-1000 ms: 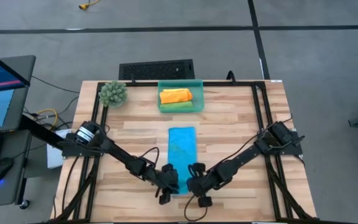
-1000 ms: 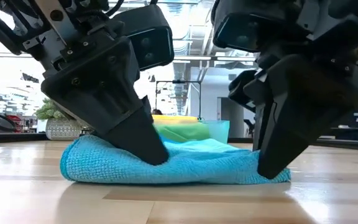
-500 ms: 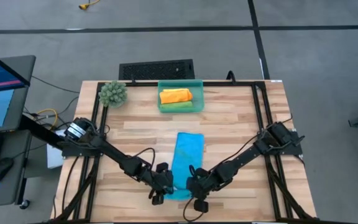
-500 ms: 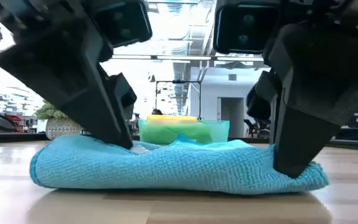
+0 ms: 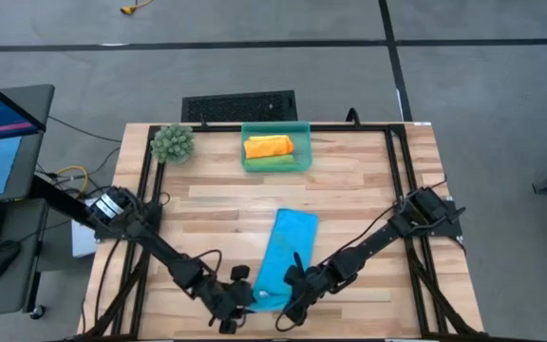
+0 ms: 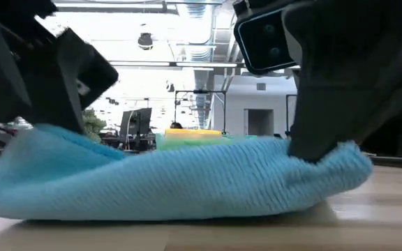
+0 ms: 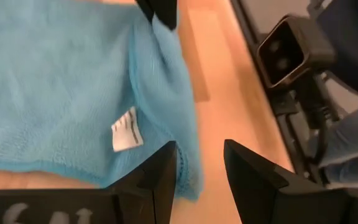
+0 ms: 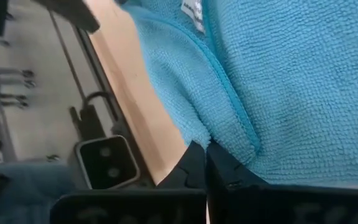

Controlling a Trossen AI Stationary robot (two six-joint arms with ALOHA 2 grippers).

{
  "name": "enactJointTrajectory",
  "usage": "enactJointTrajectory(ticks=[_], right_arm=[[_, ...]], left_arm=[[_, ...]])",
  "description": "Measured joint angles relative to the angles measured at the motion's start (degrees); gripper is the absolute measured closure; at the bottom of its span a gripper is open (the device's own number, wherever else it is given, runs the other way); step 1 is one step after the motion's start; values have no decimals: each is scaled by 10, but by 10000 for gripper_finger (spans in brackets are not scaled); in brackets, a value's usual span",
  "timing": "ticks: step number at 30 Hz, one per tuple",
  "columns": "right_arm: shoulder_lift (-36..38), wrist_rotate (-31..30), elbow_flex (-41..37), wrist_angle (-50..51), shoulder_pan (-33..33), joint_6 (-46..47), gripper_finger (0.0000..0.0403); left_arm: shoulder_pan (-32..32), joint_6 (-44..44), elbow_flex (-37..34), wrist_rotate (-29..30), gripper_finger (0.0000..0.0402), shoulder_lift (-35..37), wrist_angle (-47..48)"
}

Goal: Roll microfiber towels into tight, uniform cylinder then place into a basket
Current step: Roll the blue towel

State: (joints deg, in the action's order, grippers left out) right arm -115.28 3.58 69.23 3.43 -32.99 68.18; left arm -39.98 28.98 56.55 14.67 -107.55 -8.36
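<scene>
Grippers sit at the table's (image 5: pixel 368 190) near edge: the left gripper (image 7: pixel 199 163) has its fingers apart at the blue towel's (image 5: pixel 286 252) near corner, and the right gripper (image 8: pixel 205 155) is clamped on the towel's near edge. The towel lies slanted mid-table. Farther back, the basket (image 5: pixel 275 144) holds orange (image 5: pixel 268 146) and green (image 5: pixel 272 163) rolls, beside a plant ball (image 5: pixel 172 142).

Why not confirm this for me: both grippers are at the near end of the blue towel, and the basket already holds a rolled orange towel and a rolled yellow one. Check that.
One detail is wrong. The high view shows the basket holding the orange towel and a green towel, not a yellow one. The left gripper and right gripper are at the blue towel's near end.
</scene>
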Motion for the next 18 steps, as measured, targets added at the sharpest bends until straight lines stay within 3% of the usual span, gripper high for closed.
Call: enactJointTrajectory(ticks=[5, 12, 18], right_arm=[[0, 0, 0, -17, 0, 55, 394], [0, -4, 0, -16, 0, 69, 399], [1, -5, 0, -17, 0, 69, 396]], left_arm=[[-21, -24, 0, 47, 276, 0, -26], [-26, -61, 1, 26, 276, -3, -12], [-28, -127, 1, 55, 276, -3, 2]])
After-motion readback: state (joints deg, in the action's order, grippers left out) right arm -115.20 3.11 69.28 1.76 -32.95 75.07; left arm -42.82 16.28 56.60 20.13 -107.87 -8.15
